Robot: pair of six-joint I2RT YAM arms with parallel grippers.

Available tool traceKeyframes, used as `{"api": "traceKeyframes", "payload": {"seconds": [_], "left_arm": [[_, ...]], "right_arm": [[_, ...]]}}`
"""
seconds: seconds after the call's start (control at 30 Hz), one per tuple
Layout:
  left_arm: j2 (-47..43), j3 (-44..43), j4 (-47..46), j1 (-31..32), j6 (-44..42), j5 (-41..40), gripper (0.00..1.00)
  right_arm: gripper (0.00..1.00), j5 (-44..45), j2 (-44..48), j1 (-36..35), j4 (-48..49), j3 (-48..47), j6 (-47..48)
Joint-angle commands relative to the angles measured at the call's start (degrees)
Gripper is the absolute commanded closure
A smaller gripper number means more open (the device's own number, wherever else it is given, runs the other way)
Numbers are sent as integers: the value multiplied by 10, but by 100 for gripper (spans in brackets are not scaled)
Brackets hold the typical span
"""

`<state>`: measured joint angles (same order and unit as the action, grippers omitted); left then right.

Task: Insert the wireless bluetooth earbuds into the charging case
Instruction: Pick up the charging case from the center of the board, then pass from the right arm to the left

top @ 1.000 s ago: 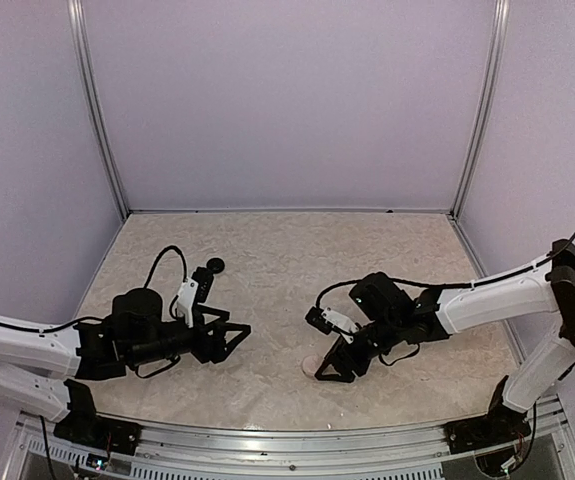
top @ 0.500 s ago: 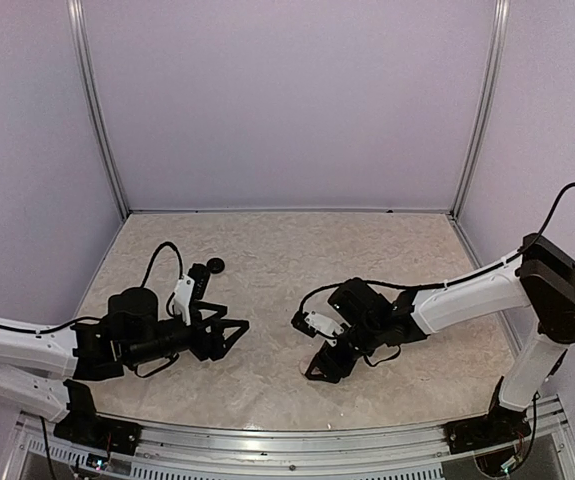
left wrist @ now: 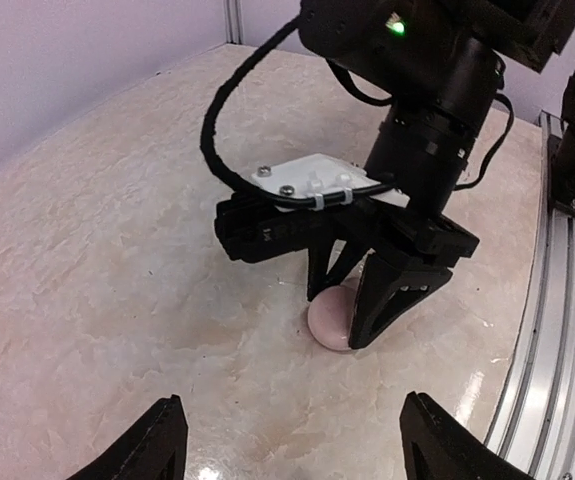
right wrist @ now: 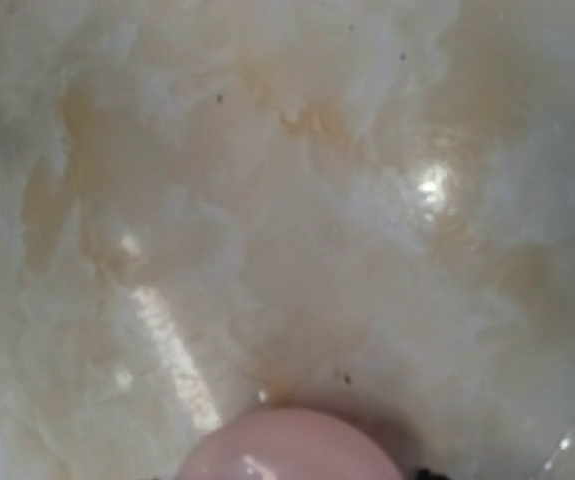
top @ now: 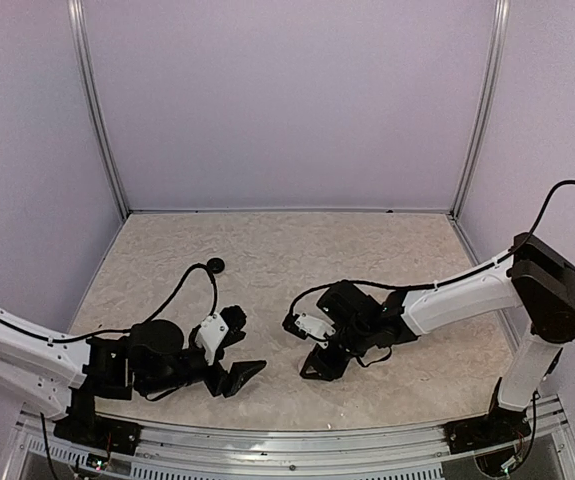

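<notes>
Low centre of left wrist view: right gripper (left wrist: 345, 312) straddles the pink case (left wrist: 327, 324), grip unconfirmed; left gripper (left wrist: 292, 410) gapes empty. No earbuds seen. You seem to be securing the case; next, locate one.

A pale pink, glossy, rounded charging case (left wrist: 329, 322) is seen resting on the table (left wrist: 117, 300), low in the middle of the left wrist frame, its top partly hidden. A small black puck (top: 213, 265) is seen flat, left of centre overhead.
</notes>
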<state>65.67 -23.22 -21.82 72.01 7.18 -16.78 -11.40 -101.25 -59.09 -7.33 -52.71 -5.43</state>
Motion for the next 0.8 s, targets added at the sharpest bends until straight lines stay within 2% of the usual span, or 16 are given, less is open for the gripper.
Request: {"api": "traceKeyframes", "payload": {"seconds": [0.0,0.27,0.47,0.77], "left_arm": [[21,-16,8,40,-110,-52,27],[71,-30,0,59,-236,-57,26],[162,-52,-60,92,-310,-88,25],[234,-72,-120,87,-388,-74,27]], "right_arm": [[61,-25,30,0,-33,-9,0],[61,-112,60,22,-24,-5,-20],[61,-176,81,36,-2,-1,-42],[61,-231,78,37,11,0,-52]]}}
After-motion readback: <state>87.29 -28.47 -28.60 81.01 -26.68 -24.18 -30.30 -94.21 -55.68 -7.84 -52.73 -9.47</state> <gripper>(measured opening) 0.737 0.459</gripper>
